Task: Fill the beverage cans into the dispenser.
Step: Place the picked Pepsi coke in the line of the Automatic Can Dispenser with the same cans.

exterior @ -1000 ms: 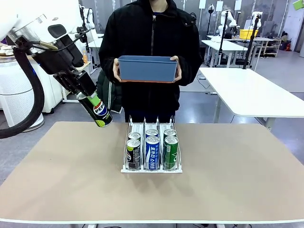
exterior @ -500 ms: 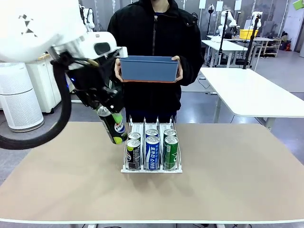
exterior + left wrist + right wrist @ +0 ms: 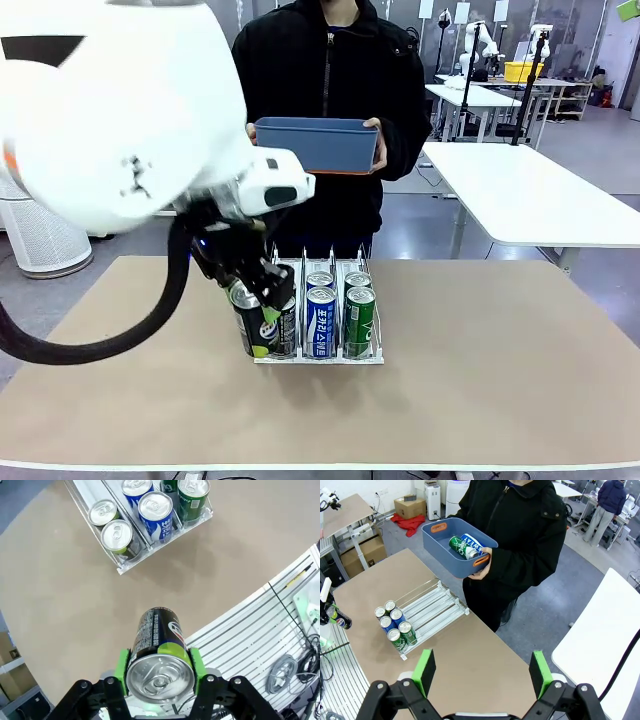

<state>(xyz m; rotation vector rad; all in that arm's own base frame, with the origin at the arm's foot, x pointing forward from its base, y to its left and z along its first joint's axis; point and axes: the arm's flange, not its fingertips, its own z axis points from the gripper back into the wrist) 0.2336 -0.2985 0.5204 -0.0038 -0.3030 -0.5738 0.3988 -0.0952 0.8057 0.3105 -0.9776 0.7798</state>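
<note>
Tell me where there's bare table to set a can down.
Right of the dispenser the table is bare out to its edge, and the near strip in front too. Crowded at the dispenser's front left corner, where the left pincer holds a black can.

The fingers (image 3: 121, 666) were clamped on a black can (image 3: 156, 632). Their green pads pressed both its sides just below the silver top, which faced the camera, and a lime-green band ringed the can under that rim. It was held over bare tan counter (image 3: 65, 595), apart from the dispenser (image 3: 125, 566) farther off. There six cans stood upright at the front end, two to a lane: black (image 3: 116, 535) in the left lane, blue (image 3: 156, 509) in the middle, green (image 3: 194, 491) on the right. Past the counter's near edge were a white slatted panel (image 3: 250, 630) and grey cables (image 3: 285, 672).
</note>
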